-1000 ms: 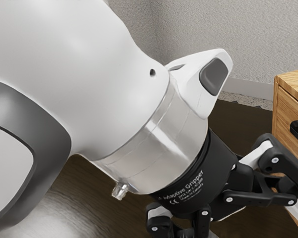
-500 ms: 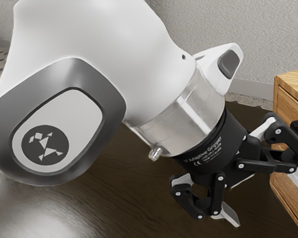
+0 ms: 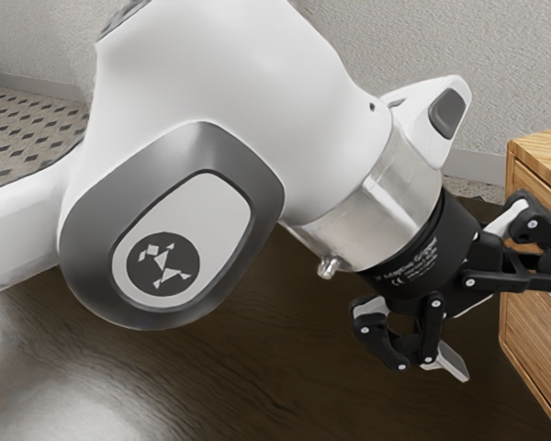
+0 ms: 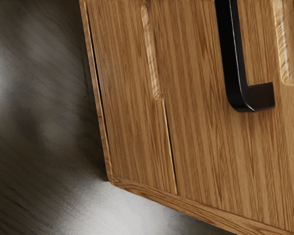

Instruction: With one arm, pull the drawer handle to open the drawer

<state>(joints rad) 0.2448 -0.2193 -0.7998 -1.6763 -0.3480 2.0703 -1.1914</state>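
With the gripper (image 3: 503,317) spread wide and empty and the handle (image 4: 233,54) off to 1 side of it, closing now could miss and scrape the drawer (image 4: 201,147).

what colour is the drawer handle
The drawer handle is black; it shows best in the wrist view.

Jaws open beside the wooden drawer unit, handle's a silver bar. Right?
Not quite: the handle is black, not silver, as the wrist view shows. The rest holds: in the exterior view the gripper has its jaws open beside the wooden drawer unit.
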